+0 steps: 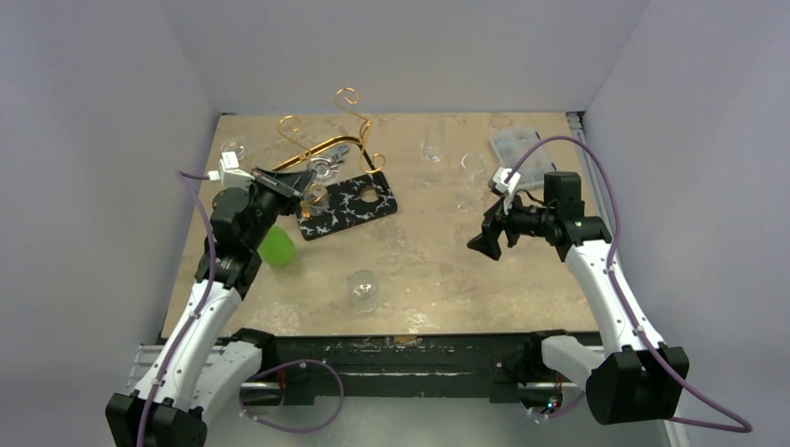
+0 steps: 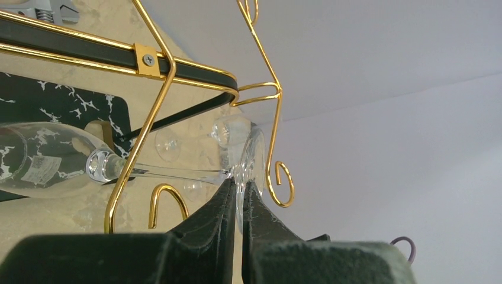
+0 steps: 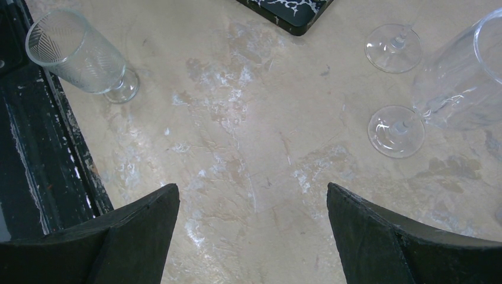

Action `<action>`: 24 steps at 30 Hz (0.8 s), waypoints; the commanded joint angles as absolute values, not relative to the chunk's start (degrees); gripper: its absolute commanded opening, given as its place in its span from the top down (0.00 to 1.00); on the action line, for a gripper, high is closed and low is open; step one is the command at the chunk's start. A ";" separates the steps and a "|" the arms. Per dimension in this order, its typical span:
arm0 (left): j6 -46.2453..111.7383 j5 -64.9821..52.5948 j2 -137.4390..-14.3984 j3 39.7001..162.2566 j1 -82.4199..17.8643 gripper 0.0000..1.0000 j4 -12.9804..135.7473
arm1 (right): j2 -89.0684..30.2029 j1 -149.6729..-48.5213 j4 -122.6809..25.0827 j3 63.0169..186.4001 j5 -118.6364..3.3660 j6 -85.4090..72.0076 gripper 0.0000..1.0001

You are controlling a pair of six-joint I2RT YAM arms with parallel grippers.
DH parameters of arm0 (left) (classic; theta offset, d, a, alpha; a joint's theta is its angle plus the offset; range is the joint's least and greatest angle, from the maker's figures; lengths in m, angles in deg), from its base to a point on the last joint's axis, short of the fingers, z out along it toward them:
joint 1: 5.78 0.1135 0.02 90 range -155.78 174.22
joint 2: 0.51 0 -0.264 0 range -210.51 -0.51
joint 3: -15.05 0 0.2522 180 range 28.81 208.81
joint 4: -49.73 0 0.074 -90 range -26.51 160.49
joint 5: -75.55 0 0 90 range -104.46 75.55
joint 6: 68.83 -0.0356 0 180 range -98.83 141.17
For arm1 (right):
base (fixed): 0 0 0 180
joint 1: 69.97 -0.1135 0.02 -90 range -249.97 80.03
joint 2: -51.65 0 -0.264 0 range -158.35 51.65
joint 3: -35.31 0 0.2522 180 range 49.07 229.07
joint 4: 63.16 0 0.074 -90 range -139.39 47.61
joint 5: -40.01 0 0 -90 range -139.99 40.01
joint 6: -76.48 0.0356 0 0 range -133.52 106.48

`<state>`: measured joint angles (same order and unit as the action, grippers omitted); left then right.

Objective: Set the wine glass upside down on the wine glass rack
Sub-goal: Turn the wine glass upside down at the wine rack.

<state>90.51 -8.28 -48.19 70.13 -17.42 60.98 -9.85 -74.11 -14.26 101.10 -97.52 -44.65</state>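
The wine glass [image 2: 95, 164] is over at the rack [image 2: 147, 59], in the upper left of the overhead view. The left gripper [image 2: 238, 200] has its fingers pinched tight on the rim of the glass's foot. From the wrist camera the stem runs off to the left with a gold wire crossing in front of it, and past that is the bowl, with the black board [image 1: 352, 209] showing behind it. Holding it by the foot makes sense, I'd say: it leaves the stem free to slide between the rack's wires, so the foot can catch on top and the bowl hang down. Whether the stem is properly inside a slot or only beside the wire I cannot tell. The right gripper [image 3: 253, 236] is spread wide with nothing in it, hanging over bare table at the right near other glasses [image 3: 395, 130], well apart from the rack.
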 commanded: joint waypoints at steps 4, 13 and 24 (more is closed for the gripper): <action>97.36 -14.12 -45.99 68.83 -16.98 1.00 53.26 | -9.13 -73.97 -14.43 101.28 -98.07 -45.61 0.09; 102.11 -18.41 -42.55 65.47 -16.85 1.00 53.12 | -9.00 -73.97 -14.26 101.40 -98.10 -45.68 0.09; 104.23 -19.89 -41.12 63.58 -16.94 1.00 52.06 | -9.08 -74.00 -14.24 101.37 -98.19 -45.77 0.09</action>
